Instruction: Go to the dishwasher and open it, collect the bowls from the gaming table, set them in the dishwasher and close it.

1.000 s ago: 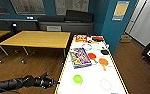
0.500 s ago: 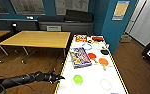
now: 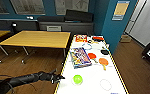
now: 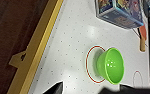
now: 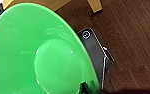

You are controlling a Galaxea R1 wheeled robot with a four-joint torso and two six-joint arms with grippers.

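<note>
At about 7 o'clock in the head view the left arm reaches in low, its left gripper point(image 3: 58, 78) at the near-left edge of the gaming table point(image 3: 91, 86), the long white worktop. Its fingers look spread and hold nothing. A green bowl point(image 3: 77, 79) stands upright on the worktop just beside them, toward 3 o'clock from the fingers; in the left wrist view that bowl point(image 4: 110, 65) sits on a red-outlined ring and is empty. The left arm is plainly the nearer one, so the reach turns on closing that short sideways gap. In the right wrist view a second green bowl point(image 5: 38, 52), also empty, looms close over the wooden floor point(image 5: 131, 37); whether the right gripper grips it I cannot tell. Farther up the worktop, toward 12 o'clock, lie a board-game box point(image 3: 79, 57), then two orange-red paddles point(image 3: 98, 58). A yellow-topped table point(image 3: 38, 38) stands at 10 o'clock.
</note>
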